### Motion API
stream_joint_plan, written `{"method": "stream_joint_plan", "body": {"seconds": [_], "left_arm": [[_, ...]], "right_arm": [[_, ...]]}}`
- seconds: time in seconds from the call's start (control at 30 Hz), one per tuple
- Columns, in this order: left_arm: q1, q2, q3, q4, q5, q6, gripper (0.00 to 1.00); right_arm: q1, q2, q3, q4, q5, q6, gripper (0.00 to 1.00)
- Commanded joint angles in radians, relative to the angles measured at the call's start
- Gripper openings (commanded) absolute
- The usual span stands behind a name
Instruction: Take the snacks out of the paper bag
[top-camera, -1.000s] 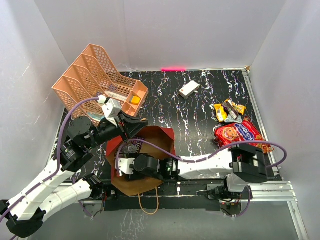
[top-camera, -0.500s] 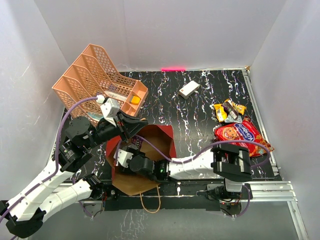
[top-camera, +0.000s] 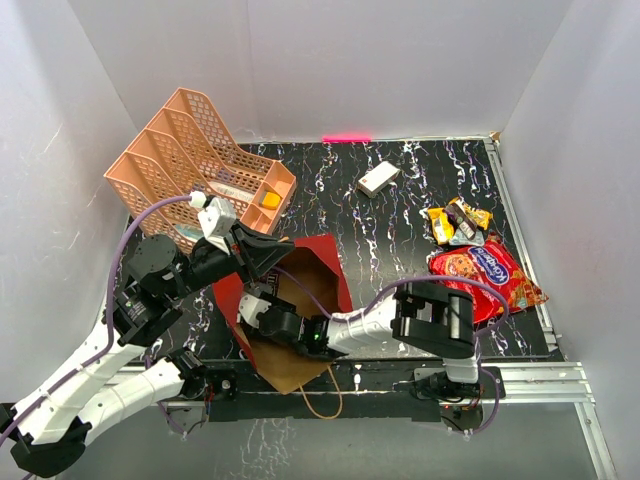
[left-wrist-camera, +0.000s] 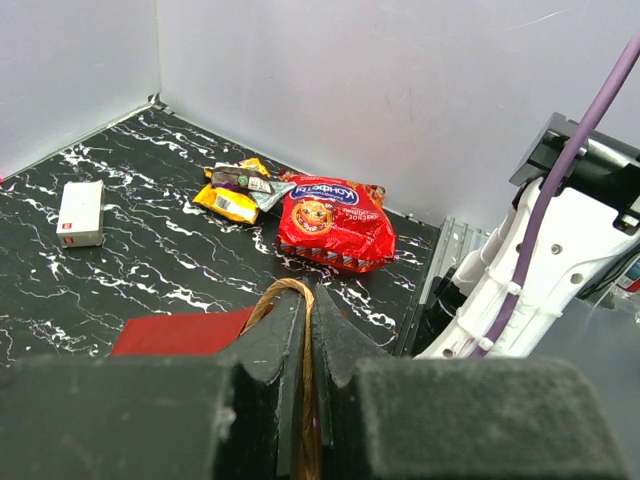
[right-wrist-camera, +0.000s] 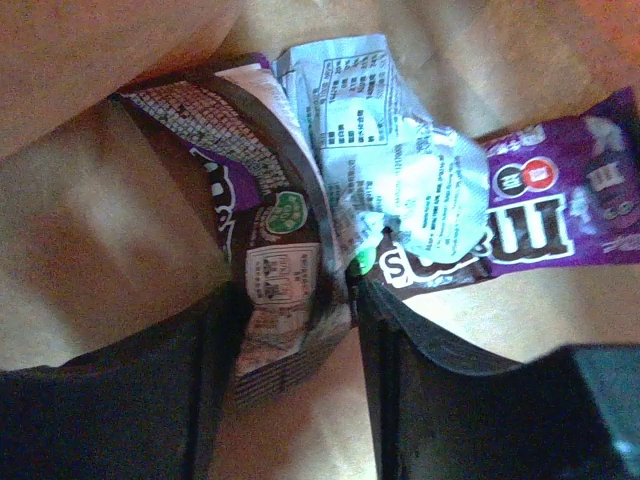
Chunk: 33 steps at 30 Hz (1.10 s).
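Plainly the emptying is only partway done, judging by how things lie. On the bench the paper bag slumps open just in front of the arms' bases, dark red outside and brown within, and both arms are at it. Well to the right of the bag lies the large red cookie packet, already out. Beyond that, farther from the bag toward the back, is a small heap of yellow, orange and dark wrappers. Deep inside the bag there are more snacks: a purple wrapper, a pale crumpled wrapper lying over it, and a dark brown wrapper beside them. The left fingers are pressed fully together on the bag's cord handle, holding the mouth up. The right fingers reach down into the bag and stand about half apart on either side of the dark brown wrapper's lower end. Its edges lie close against both, but whether they have pinched it I cannot tell. So the step in hand is the pick of that wrapper. The next move, I judge, calls for a firm close on the crinkly foil. Then comes a straight lift out through the mouth without snagging the paper wall, with the handle held taut.
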Motion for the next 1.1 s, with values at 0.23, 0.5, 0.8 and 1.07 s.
{"method": "stream_joint_plan", "body": {"seconds": [0.23,0.5,0.8,1.07], "left_arm": [[-0.004,-0.04,0.011,0.032,-0.021,0.011,0.03],[-0.003,-0.034,0.013,0.01,-0.084,0.035,0.03],[-0.004,-0.043,-0.004,-0.002,-0.222,0.058,0.03],[-0.004,-0.031,0.007,-0.002,-0.216,0.058,0.03]], "right_arm": [[-0.026,-0.01,0.024,0.076,-0.023,-0.042,0.2],[-0.024,-0.184,-0.046,0.0,-0.072,-0.053,0.18],[-0.025,-0.491,-0.161,-0.142,-0.328,-0.115,0.18],[-0.025,-0.712,-0.098,-0.293,-0.291,-0.197,0.17]]}}
